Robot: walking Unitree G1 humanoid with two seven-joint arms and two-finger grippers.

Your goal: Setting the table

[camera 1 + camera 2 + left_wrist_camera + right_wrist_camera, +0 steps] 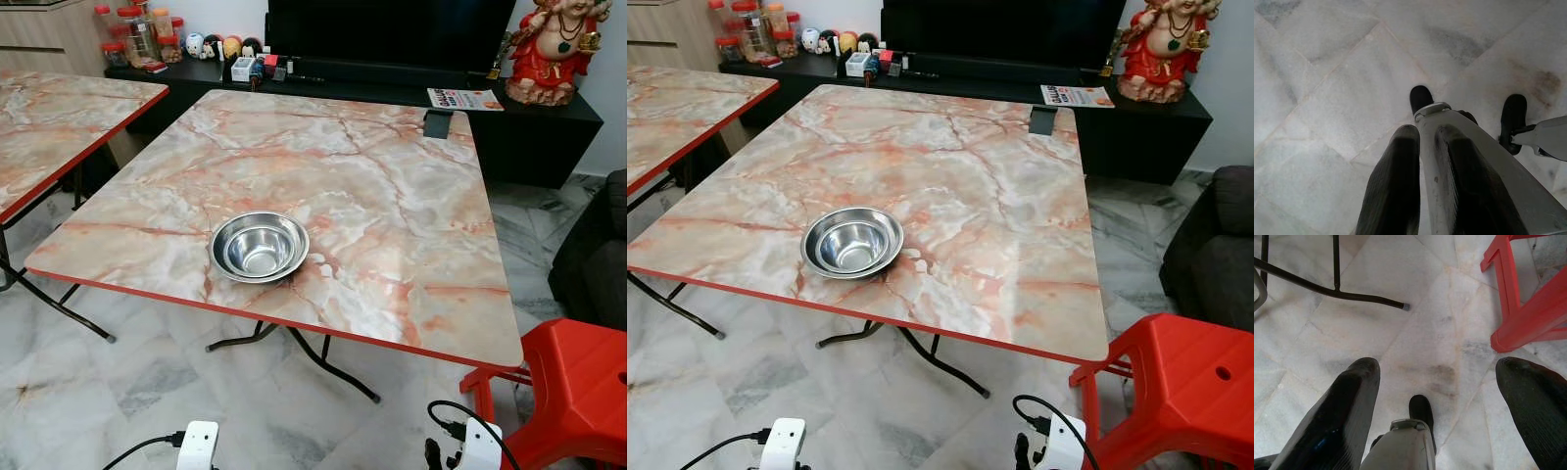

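Two nested steel bowls (260,247) sat alone on the marble-patterned counter (392,196), near its front edge and left of centre. Both arms hung idle at the robot's sides, pointing down at the marble floor (1415,347). The left claw (1422,186) had its fingers close together with nothing between them; the right claw (1437,406) was spread wide and empty. A red stool (578,392) stood by the counter's right front corner. The table-setting looked barely begun. The next move would likely call for fetching another item, since none lay in reach.
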